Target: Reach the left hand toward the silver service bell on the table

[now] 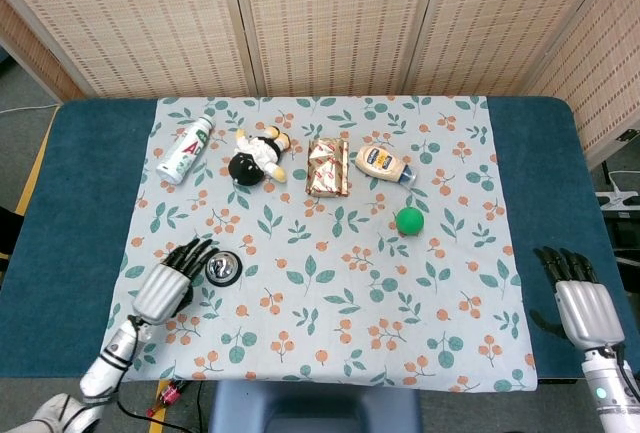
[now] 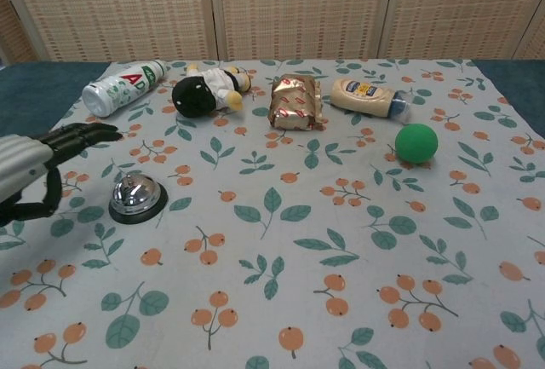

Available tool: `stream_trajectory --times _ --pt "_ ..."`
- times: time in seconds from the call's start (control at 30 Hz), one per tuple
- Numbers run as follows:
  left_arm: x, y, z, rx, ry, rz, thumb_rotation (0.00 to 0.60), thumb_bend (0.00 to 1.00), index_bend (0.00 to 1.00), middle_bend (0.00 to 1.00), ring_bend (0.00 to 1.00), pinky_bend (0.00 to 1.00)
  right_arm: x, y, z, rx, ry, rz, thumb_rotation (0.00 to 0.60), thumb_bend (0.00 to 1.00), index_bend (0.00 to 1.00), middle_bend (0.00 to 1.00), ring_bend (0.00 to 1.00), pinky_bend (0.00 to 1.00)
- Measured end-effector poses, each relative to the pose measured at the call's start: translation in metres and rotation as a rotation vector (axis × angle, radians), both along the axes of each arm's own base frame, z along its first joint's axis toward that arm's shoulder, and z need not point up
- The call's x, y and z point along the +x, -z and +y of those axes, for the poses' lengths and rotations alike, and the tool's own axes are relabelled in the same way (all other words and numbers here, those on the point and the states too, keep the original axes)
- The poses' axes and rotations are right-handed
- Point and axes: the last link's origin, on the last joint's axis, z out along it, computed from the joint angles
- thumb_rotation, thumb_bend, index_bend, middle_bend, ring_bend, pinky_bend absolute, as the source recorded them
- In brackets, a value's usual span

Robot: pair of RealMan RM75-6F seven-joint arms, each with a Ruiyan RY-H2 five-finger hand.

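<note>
The silver service bell (image 1: 222, 269) (image 2: 136, 195) on its black base stands on the floral cloth near the front left. My left hand (image 1: 167, 282) (image 2: 38, 168) hovers just to the left of it, fingers spread and pointing toward the far side, holding nothing; a small gap shows between hand and bell. At the table's front right corner my right hand (image 1: 582, 299) rests over the blue surface with its fingers spread, also empty. It does not appear in the chest view.
Along the far side lie a white bottle (image 1: 185, 150), a black-and-white plush toy (image 1: 256, 157), a gold-wrapped packet (image 1: 327, 167) and a mayonnaise bottle (image 1: 384, 163). A green ball (image 1: 409, 219) sits right of centre. The cloth (image 1: 330, 303) covers most of the blue table.
</note>
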Motion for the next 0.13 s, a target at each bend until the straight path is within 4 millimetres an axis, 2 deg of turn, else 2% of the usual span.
stream_trajectory --times 0.13 --pt "-0.025 -0.058 -0.024 0.076 -0.090 0.048 0.600 1.00 0.08 0.14 0.14 0.30 0.001 0.001 0.001 -0.002 -0.007 0.003 0.600 0.15 0.09 0.05 0.00 0.05"
